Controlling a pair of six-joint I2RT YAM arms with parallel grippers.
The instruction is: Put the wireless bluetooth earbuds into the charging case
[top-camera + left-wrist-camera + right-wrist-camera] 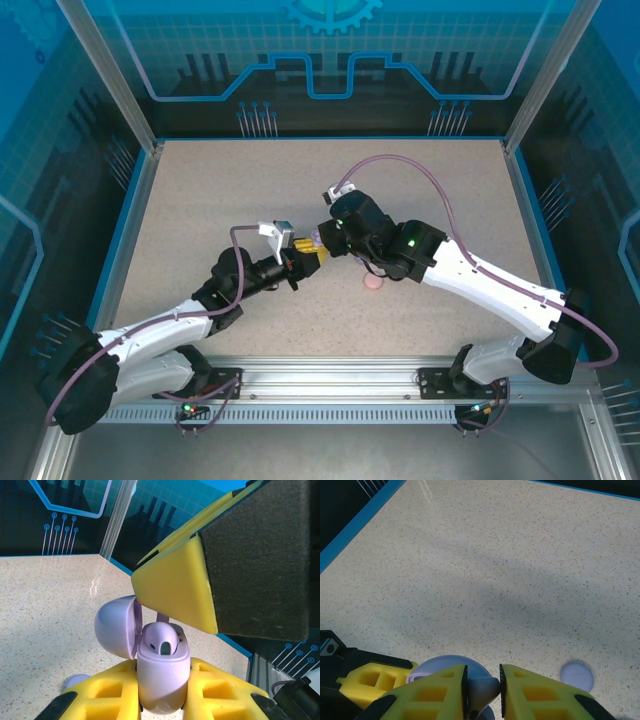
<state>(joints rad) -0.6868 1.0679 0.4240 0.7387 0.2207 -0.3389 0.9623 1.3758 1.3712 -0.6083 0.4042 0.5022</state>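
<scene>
Left wrist view tells the most: the left pincer [163,692] is closed tight on the lavender case [162,672], which stands upright between its yellow fingers, with the lid [116,625] swung open to one side. Inside the case one lavender earbud [163,641] appears to sit in its socket, so I judge this half of the work as done, though I cannot see how deep it sits. Just above the case hangs a finger [175,587] of the right pincer, and under it a thin lavender stem [161,616] shows, close to the rim of the case but, as far as I can tell, not yet inside. In the right wrist view the right pincer [483,679] is almost closed on a small pale piece, which I take for the second earbud [482,690]; it is held directly over the round lid. In the top view both pincers meet over the middle of the table [200,200]. A small pink thing [373,283] lies on the table beside the right arm, the same one that shows as a pale round disc [576,676] near the right pincer in the right wrist view; what it is I cannot tell. What is left, in my judgement, is to lower the second earbud into the free socket, let it go and close the lid.
</scene>
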